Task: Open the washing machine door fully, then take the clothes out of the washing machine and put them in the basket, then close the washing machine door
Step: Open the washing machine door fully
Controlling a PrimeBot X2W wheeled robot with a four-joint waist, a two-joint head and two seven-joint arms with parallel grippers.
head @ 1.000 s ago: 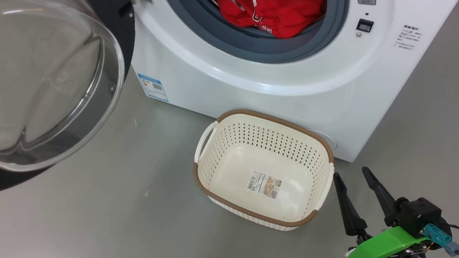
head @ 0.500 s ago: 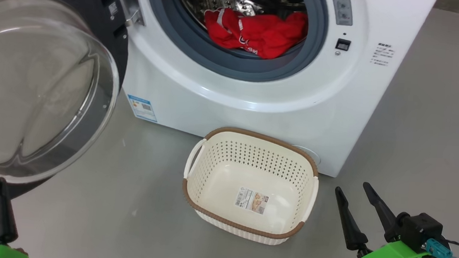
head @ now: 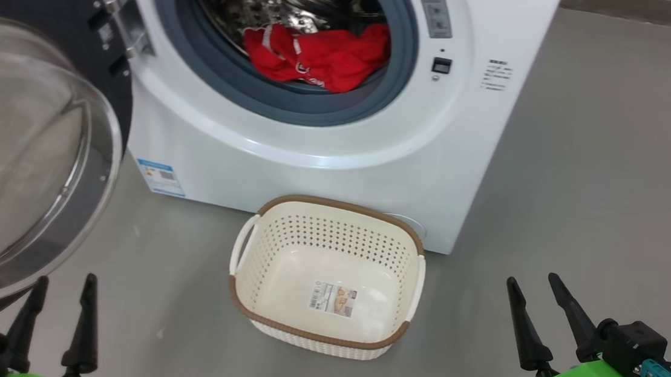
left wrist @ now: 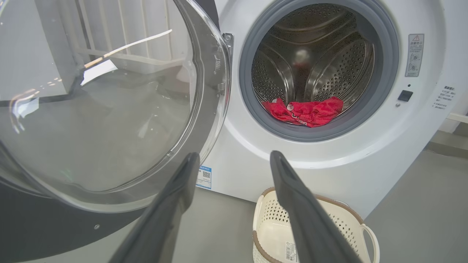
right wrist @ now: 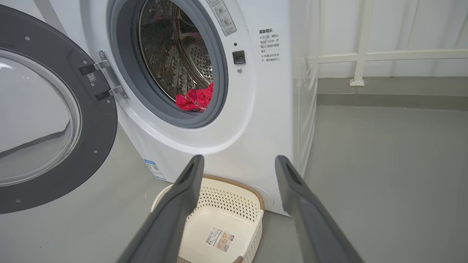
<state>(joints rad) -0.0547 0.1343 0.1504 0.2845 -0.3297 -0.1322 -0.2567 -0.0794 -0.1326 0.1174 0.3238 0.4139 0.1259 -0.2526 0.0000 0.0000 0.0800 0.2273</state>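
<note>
The left gripper hangs with fingers spread, holding nothing, just below the open washing machine door. The right gripper, likewise spread and unladen, has the basket near on its left. The clothes lie well ahead of both, at the front lip of the washing machine. The left wrist view looks deep into the drum; the right wrist view adds a white railing beyond the machine.
</note>
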